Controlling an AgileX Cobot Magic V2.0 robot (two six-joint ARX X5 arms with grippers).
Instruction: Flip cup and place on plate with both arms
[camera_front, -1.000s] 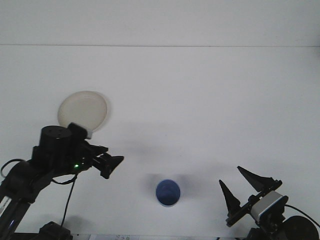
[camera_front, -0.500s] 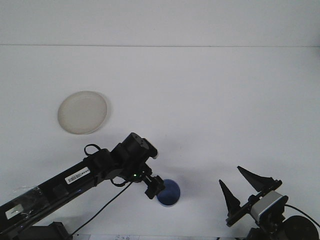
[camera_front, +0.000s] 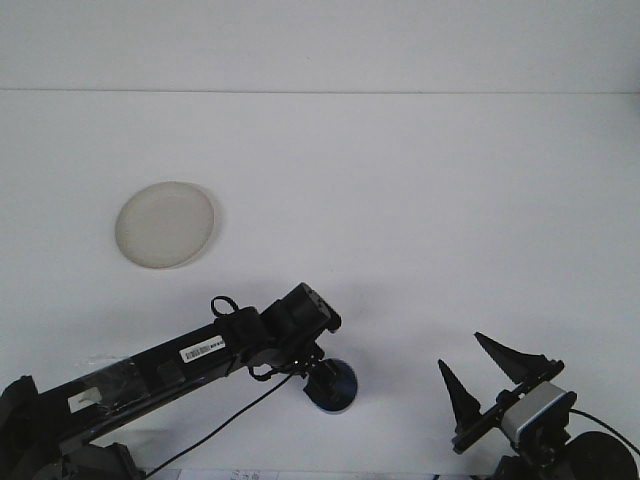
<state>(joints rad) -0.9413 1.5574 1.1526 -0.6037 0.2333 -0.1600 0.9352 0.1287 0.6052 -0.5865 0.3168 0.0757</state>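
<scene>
Worktop (camera_front: 420, 200), white and plain, is seen from the front, bounded at the far side by a pale wall. Cup (camera_front: 340, 388), blue, is found near the front edge, just right of centre; only part of its rim and side is shown, the remainder being covered by the left claw (camera_front: 322, 382), which is set directly over it from the left. Whether the cup is gripped cannot be told, since the fingers of that claw are masked by the wrist and by the cup itself. Left arm (camera_front: 190, 355), black with a white label and a loose cable loop, is laid out low across the worktop from the lower left corner to the cup. Plate (camera_front: 165, 224), round and off-white, is placed at the left, well apart from the cup and farther back, with nothing resting on it and nothing lying between it and the arm. Right claw (camera_front: 485, 375) is held at the lower right, well clear of the cup, its two dark pointed fingers spread wide and nothing held between them; a grey housing (camera_front: 535, 412) is seen just behind it.
</scene>
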